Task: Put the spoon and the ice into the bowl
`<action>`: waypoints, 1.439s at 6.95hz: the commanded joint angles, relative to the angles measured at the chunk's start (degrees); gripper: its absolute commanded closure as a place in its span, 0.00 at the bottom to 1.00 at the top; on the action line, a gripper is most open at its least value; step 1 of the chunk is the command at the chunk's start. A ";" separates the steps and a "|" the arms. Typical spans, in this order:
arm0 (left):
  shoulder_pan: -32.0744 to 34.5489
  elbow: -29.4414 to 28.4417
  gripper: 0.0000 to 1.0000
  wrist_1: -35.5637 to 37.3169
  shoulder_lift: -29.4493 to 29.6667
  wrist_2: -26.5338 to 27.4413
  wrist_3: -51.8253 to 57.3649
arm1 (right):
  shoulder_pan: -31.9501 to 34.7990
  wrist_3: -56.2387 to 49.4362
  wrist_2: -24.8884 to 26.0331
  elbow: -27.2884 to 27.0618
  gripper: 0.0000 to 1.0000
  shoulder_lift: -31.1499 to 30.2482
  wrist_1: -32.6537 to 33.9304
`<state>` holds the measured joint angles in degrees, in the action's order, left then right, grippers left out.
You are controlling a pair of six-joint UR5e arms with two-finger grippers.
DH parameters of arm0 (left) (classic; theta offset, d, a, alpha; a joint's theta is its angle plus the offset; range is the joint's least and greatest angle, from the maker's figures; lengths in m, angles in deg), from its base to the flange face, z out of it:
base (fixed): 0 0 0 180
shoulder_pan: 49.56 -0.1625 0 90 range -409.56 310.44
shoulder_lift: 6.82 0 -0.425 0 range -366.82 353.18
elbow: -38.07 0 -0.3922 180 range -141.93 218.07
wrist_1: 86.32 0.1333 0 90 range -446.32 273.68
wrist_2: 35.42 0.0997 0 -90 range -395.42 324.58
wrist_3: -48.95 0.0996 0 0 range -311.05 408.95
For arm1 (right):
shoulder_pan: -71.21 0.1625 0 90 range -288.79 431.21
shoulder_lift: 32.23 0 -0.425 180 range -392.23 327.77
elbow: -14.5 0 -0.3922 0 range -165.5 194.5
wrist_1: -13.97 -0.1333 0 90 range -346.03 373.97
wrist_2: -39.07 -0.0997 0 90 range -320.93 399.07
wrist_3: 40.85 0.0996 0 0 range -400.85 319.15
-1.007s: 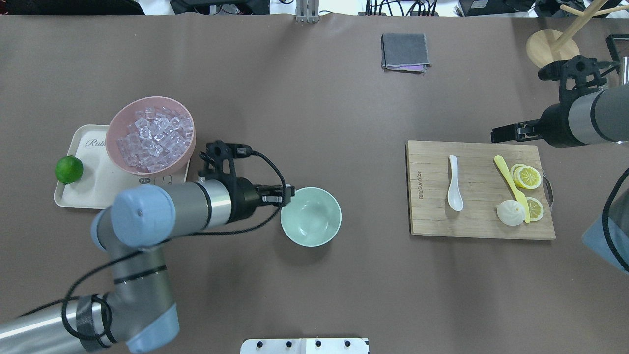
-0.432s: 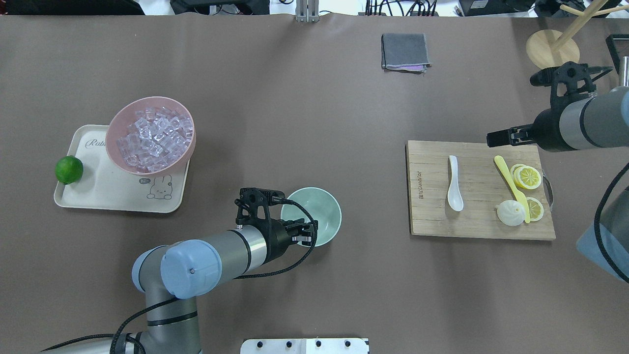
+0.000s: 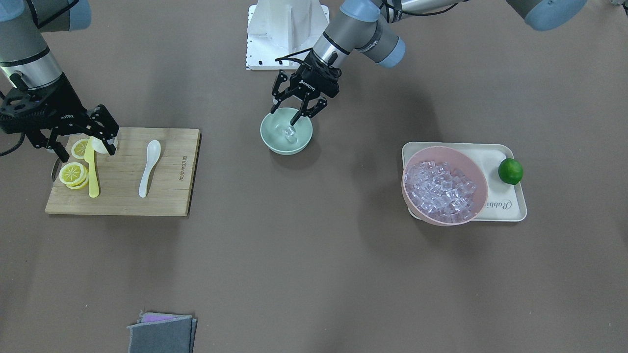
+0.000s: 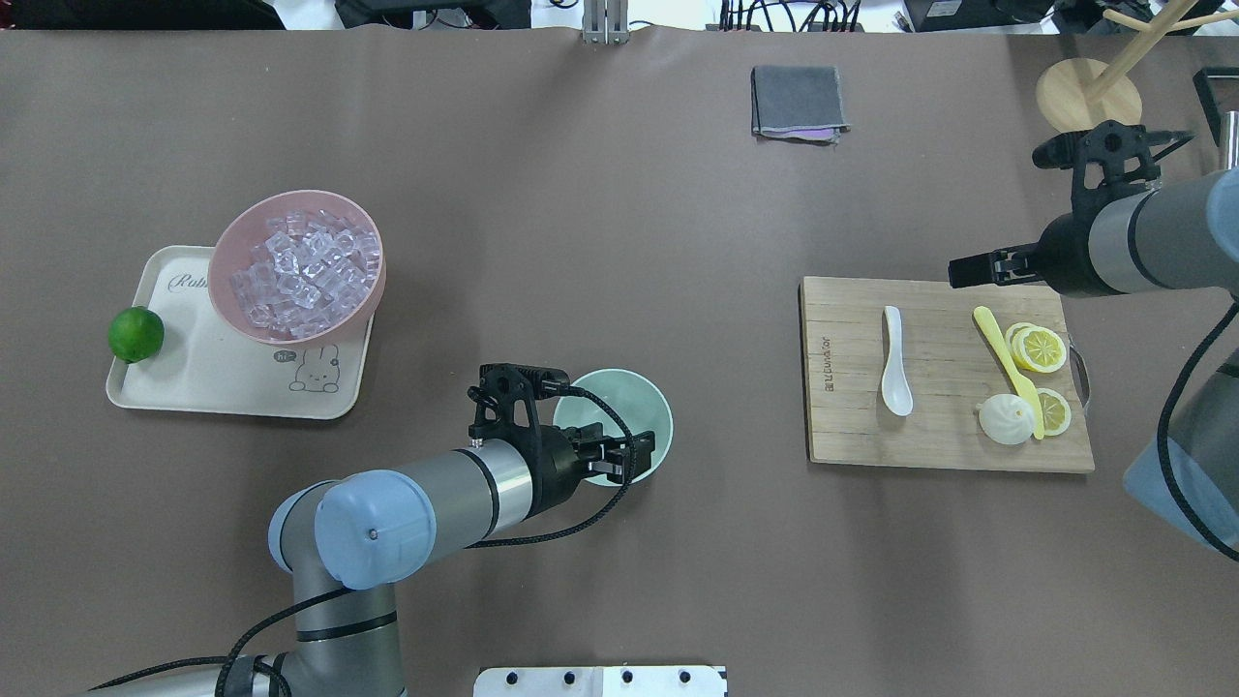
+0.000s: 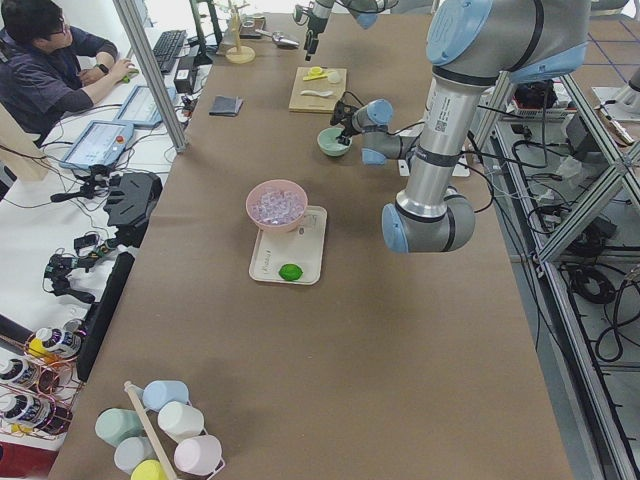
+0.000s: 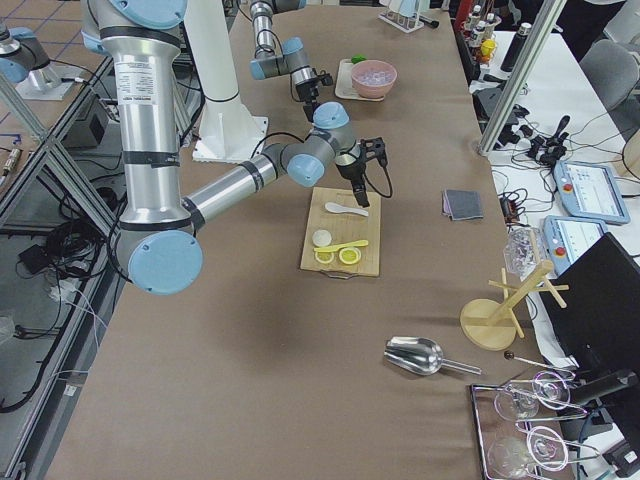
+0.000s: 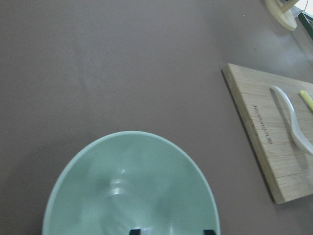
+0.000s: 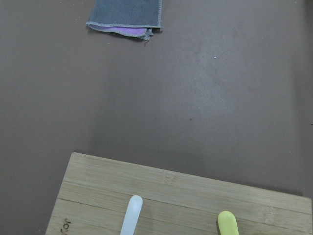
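My left gripper (image 3: 296, 113) hangs spread open over the round mint-green bowl (image 3: 274, 143) holding one clear ice cube (image 3: 289, 132), while the white plastic spoon (image 3: 148, 168) lies on the wooden board (image 3: 122, 198).

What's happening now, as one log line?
left gripper: open over bowl | ice: in bowl | right gripper: open near board | spoon: on board
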<state>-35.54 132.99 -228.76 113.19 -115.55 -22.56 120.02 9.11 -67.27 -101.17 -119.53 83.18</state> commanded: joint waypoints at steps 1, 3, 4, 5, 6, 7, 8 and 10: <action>2.30 3.59 0.02 -0.30 -0.55 -0.46 0.31 | -0.39 2.15 0.43 0.09 0.00 0.37 0.31; 10.96 10.07 0.02 9.92 -3.01 -13.28 0.58 | -3.71 6.97 4.63 0.27 0.00 0.37 0.31; 21.03 12.54 0.02 16.43 -5.02 -26.35 1.53 | -5.82 9.96 6.74 0.70 0.00 0.37 0.31; 34.70 11.61 0.02 20.67 -7.39 -43.36 13.03 | -8.19 15.47 10.41 1.49 0.00 0.37 0.22; 46.07 10.30 0.02 25.15 -12.03 -53.01 27.68 | -10.04 17.35 12.80 2.80 0.00 0.37 -0.30; 53.31 10.02 0.02 26.41 -18.69 -53.81 41.22 | -11.62 20.42 13.69 3.25 0.00 0.46 -0.48; 59.91 8.19 0.02 28.16 -22.84 -54.68 54.15 | -13.46 21.84 16.23 4.04 0.00 0.81 -0.48; 68.56 3.54 0.02 31.69 -25.51 -55.84 69.51 | -15.93 25.09 20.36 6.23 0.03 3.17 -0.57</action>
<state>27.73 139.12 -198.79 89.82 -170.77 37.40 105.70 32.29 -49.70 -96.28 -117.83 82.69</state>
